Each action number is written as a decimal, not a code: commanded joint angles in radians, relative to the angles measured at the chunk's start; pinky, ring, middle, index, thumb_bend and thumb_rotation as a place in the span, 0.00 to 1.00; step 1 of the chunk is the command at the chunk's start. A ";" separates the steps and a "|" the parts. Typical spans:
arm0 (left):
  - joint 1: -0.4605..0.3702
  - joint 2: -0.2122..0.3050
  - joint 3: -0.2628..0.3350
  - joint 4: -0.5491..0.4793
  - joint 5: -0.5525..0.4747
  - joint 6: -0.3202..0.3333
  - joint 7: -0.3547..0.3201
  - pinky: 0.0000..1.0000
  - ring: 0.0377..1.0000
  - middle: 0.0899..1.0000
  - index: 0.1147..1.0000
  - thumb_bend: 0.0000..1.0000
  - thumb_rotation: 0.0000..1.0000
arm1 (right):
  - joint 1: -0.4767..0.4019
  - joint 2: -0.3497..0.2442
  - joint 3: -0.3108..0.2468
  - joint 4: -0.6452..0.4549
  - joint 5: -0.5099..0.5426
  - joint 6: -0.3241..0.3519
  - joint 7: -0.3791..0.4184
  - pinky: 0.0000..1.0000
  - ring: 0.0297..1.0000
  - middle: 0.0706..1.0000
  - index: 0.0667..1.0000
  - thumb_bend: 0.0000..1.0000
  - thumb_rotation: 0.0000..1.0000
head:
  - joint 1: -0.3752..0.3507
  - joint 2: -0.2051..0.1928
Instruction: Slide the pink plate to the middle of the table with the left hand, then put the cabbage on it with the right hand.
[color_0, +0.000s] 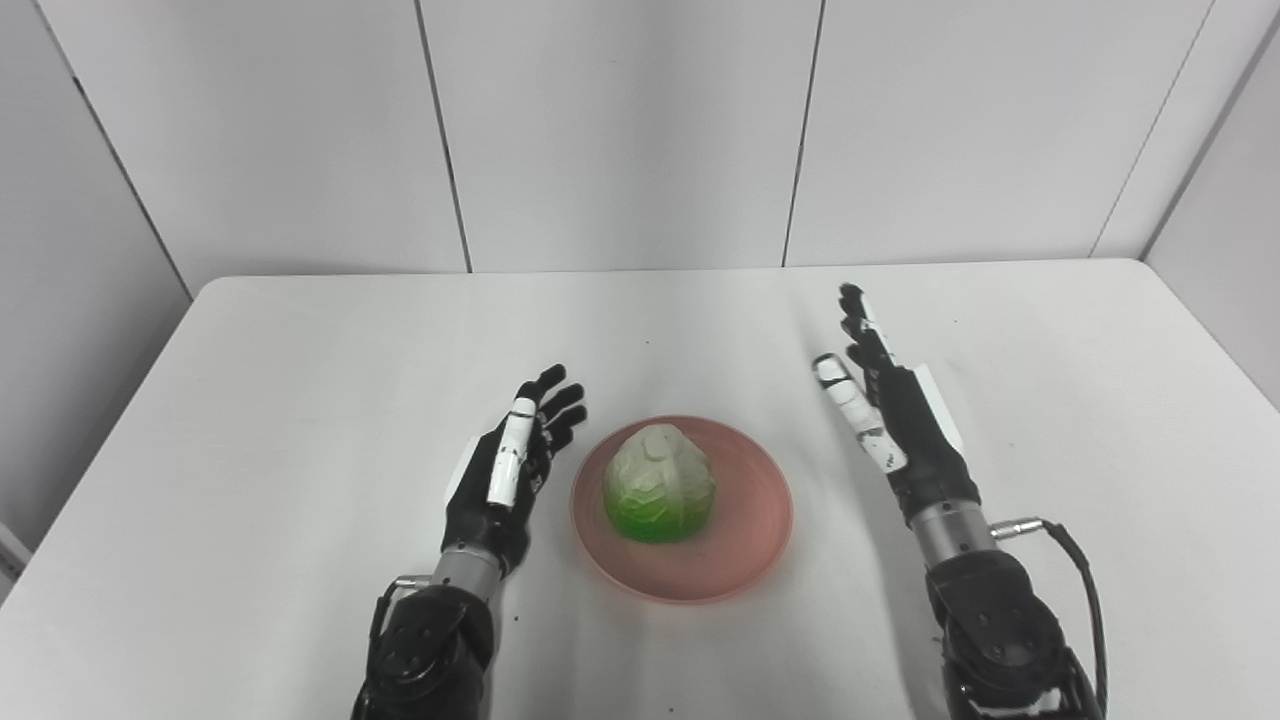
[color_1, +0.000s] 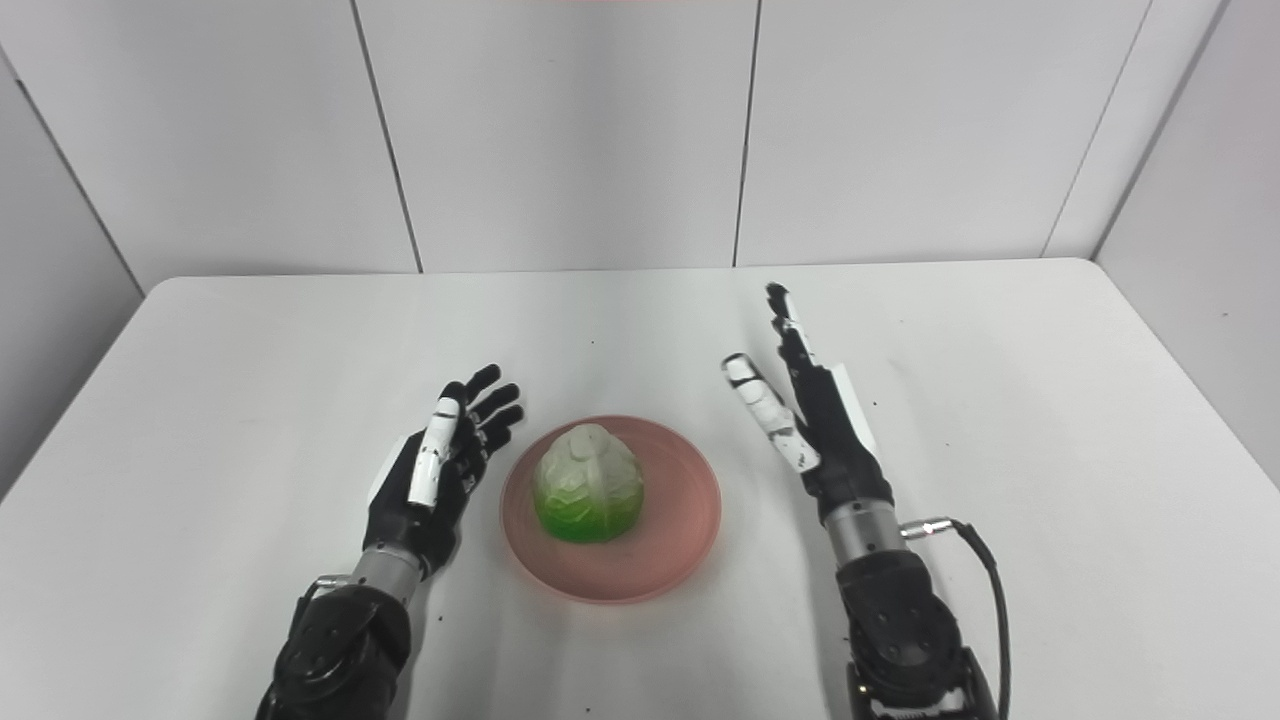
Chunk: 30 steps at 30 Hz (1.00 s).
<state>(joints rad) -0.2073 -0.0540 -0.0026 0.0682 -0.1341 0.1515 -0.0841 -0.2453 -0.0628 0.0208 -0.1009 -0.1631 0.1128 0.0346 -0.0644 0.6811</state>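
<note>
A pink plate (color_0: 745, 540) lies near the middle of the white table, toward the front. Just left of its centre sits the cabbage (color_0: 659, 484), pale on top and bright green at the base. My left hand (color_0: 512, 465) rests just left of the plate, open with fingers spread, touching nothing. To the right of the plate my right hand (color_0: 885, 405) is open too, fingers stretched away from me, well apart from plate and cabbage.
The white table (color_0: 300, 400) has rounded far corners and ends at grey wall panels behind. A black cable (color_0: 1085, 590) loops off my right wrist. Nothing else stands on the tabletop.
</note>
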 joint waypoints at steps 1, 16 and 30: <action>-0.001 0.004 0.003 -0.042 0.010 -0.048 0.009 0.97 0.92 0.90 0.90 0.48 1.00 | -0.011 0.017 -0.010 -0.003 0.031 -0.017 -0.009 1.00 1.00 1.00 1.00 0.83 1.00 | -0.004 0.000; 0.051 0.021 -0.001 0.017 0.032 -0.132 0.007 0.97 0.97 0.96 0.96 0.41 1.00 | 0.035 0.062 -0.025 0.078 0.190 -0.022 0.016 1.00 1.00 1.00 1.00 0.38 1.00 | -0.010 -0.008; 0.036 0.019 0.014 0.044 0.018 -0.139 0.002 0.97 0.96 0.95 0.95 0.42 1.00 | 0.028 0.060 -0.022 0.093 0.197 -0.024 0.011 1.00 1.00 1.00 1.00 0.32 1.00 | -0.005 -0.010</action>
<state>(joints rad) -0.1574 -0.0376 0.0077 0.0977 -0.1079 0.0126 -0.0841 -0.1859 -0.0051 0.0006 0.0048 0.0348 0.1160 0.0533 -0.0705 0.6719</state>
